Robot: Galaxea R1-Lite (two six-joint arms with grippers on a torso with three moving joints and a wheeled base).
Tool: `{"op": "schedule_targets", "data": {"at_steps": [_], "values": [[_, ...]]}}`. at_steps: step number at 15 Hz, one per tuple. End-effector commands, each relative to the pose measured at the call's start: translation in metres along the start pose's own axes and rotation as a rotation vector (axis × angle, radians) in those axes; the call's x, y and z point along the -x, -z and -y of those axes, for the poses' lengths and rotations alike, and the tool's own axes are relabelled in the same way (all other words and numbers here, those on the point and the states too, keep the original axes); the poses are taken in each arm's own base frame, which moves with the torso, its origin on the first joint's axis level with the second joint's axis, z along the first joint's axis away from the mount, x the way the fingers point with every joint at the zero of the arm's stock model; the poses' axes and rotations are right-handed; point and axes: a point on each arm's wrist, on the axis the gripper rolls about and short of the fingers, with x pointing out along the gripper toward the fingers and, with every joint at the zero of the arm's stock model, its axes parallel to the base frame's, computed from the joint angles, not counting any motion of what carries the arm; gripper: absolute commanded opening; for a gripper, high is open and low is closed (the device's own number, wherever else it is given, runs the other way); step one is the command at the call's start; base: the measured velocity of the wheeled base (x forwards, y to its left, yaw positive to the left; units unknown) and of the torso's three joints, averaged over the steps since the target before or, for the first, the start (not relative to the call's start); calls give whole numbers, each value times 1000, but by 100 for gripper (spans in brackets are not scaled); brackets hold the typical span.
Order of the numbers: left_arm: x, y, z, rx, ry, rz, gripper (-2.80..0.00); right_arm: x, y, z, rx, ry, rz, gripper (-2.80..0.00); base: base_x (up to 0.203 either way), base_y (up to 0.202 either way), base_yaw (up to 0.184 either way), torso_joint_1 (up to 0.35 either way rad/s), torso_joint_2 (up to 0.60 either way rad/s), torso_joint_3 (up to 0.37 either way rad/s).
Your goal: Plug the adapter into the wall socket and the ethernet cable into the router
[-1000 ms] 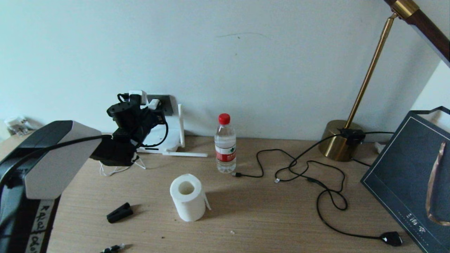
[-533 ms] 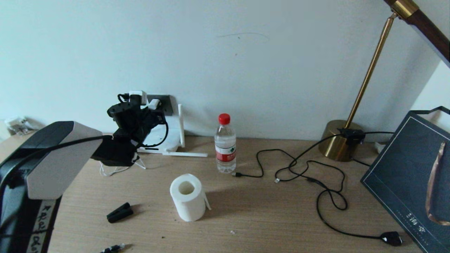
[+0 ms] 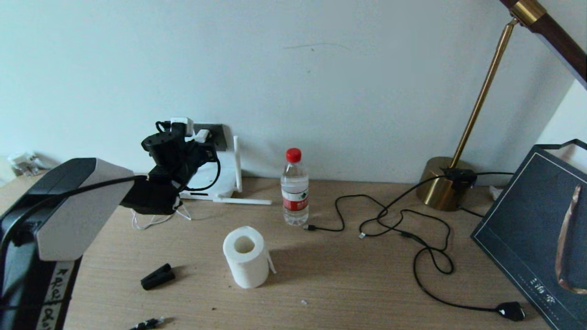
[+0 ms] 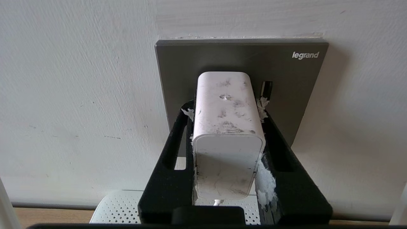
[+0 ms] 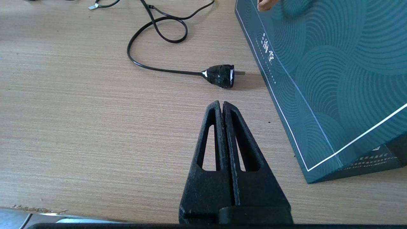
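Adapter, small, rigid and light, sits against the wall socket at the desk's ten o'clock, pinched on its smooth side faces by the left gripper. Right gripper, at four o'clock, has jaws pressed together, empty.

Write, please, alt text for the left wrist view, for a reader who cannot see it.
The left gripper holds the adapter between its black fingers, pressed against the wall socket, a dark grey plate on a white wall. The router shows below.
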Motion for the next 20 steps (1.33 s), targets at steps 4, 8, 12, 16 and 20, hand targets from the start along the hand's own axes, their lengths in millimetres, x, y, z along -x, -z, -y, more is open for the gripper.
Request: {"op": "schedule_targets", "data": {"at_steps": [4, 8, 12, 16, 20], "values": [[-3, 11, 1, -1, 0, -8, -280, 0, 0, 0, 0, 0, -2, -280, 0, 0, 0, 0, 0, 0], [-4, 22, 2, -1, 1, -21, -280, 0, 0, 0, 1, 0, -2, -280, 0, 0, 0, 0, 0, 0], [-6, 24, 2, -1, 0, -18, -280, 0, 0, 0, 1, 0, -3, -280, 0, 0, 0, 0, 0, 0], [-7, 31, 2, -1, 0, -27, -280, 0, 0, 0, 0, 0, -3, -280, 0, 0, 0, 0, 0, 0], [-8, 38, 1, 0, -3, -33, -280, 0, 0, 0, 0, 0, -2, -280, 0, 0, 0, 0, 0, 0]]}}
